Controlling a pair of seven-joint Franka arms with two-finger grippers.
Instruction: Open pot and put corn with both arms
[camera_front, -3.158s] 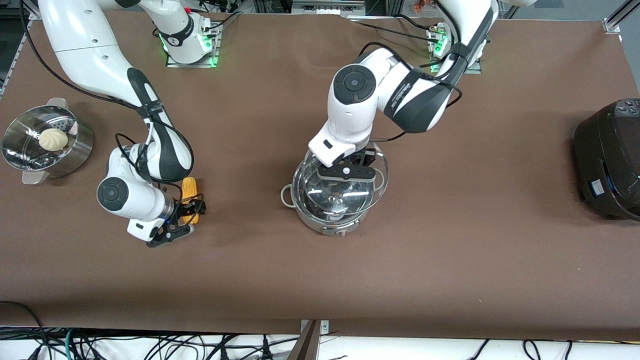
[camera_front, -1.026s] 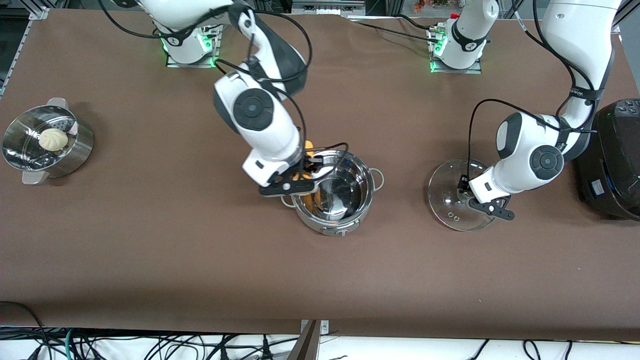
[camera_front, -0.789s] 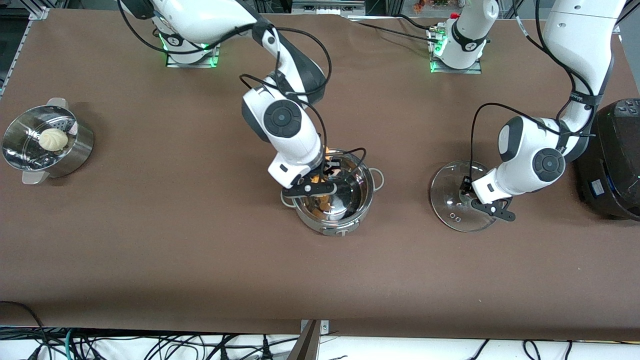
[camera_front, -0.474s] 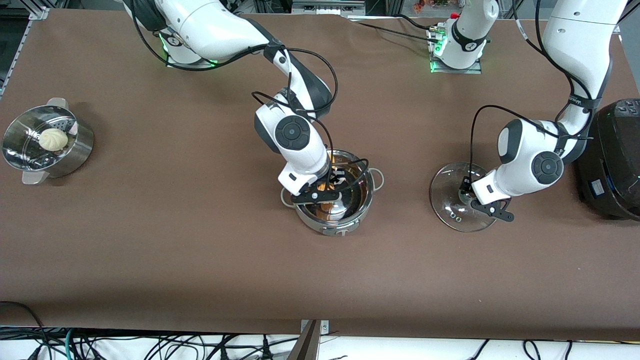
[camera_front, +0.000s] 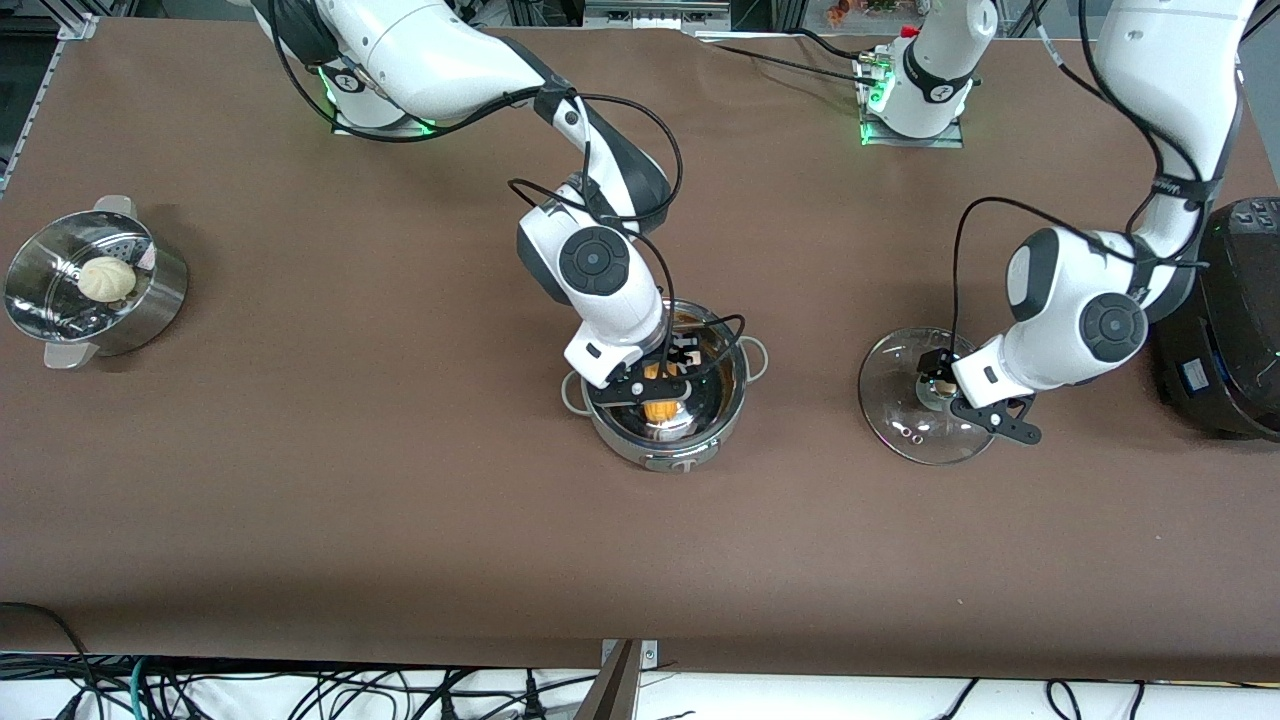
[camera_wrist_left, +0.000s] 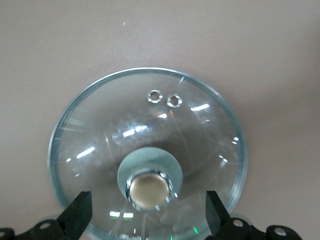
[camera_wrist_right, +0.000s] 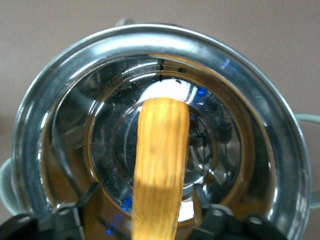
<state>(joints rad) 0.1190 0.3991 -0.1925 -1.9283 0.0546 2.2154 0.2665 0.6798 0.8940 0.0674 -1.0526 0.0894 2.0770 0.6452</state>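
Note:
The steel pot (camera_front: 700, 440) stands open mid-table and also shows in the right wrist view (camera_wrist_right: 280, 125). My right gripper (camera_front: 662, 385) is above it, fingers (camera_wrist_right: 92, 195) spread wider than the corn. The orange-yellow corn (camera_front: 660, 410) is loose below them, roughly level. The glass lid (camera_front: 900, 420) lies flat on the table toward the left arm's end. My left gripper (camera_front: 940, 385) hovers just over its tan knob (camera_wrist_left: 147, 187), open, its own midpoint (camera_wrist_left: 148, 215) above the lid (camera_wrist_left: 100, 130), gripping nothing.
A perforated steamer basket (camera_front: 160, 290) with a white bun (camera_front: 106, 278) stands at the right arm's end of the table. A large black cooker (camera_front: 1220, 320) sits at the left arm's end, close beside the left arm's elbow.
The right gripper carried the corn from the table over the pot and spread its fingers. The left arm moved the lid to the table and has lifted slightly off it.

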